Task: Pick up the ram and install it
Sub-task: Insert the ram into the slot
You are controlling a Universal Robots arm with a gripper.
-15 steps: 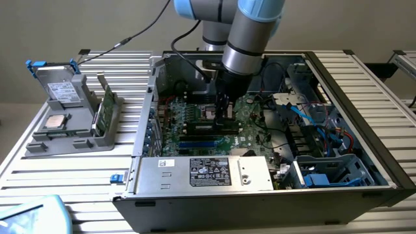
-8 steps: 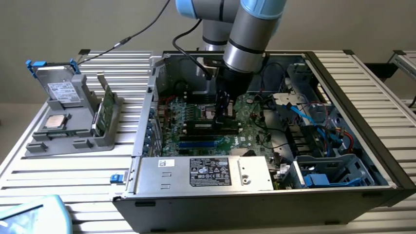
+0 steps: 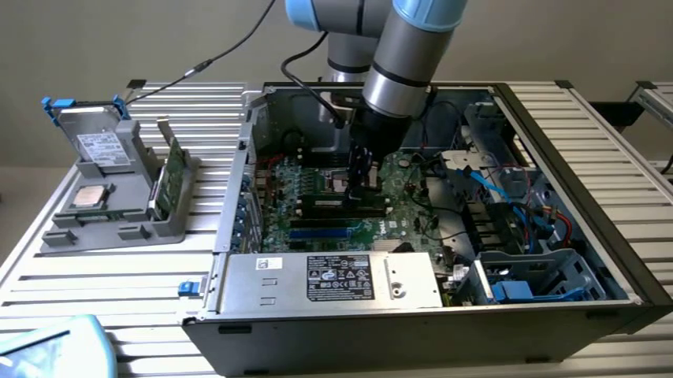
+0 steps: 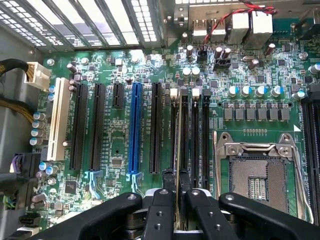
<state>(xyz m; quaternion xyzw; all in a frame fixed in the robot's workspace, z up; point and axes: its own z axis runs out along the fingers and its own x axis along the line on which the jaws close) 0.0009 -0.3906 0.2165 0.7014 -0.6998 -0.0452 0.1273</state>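
**The ram (image 4: 177,135) clamped in the gripper above the memory slots**

The ram shows edge-on in the wrist view, as a thin pale line that runs from between the fingers out over the motherboard (image 4: 115,150). The gripper (image 4: 176,186) is closed on it, with one black finger (image 4: 164,192) pressed to each flat side and no gap visible between pad and board. The stick lines up lengthwise with the group of black memory slots (image 4: 205,130), over the slot nearest the long expansion slots. Its far end reaches towards a white latch (image 4: 173,92). Whether its lower edge touches that slot cannot be told. The blue slot (image 4: 135,130) lies to one side of the ram, and the open processor socket (image 4: 257,175) with its metal frame lies to the other.

In the exterior view the arm reaches down into the open computer case (image 3: 620,260), which lies on its side on a slatted metal table (image 3: 105,299). The gripper (image 3: 363,183) hangs upright low over the middle of the board, behind the silver power supply (image 3: 336,279).

On the exterior view's left, well apart from the case, stands a gray tray (image 3: 116,228). It holds a hard drive (image 3: 100,146), a square silver processor chip (image 3: 91,197) and a green card (image 3: 172,169) standing on edge.
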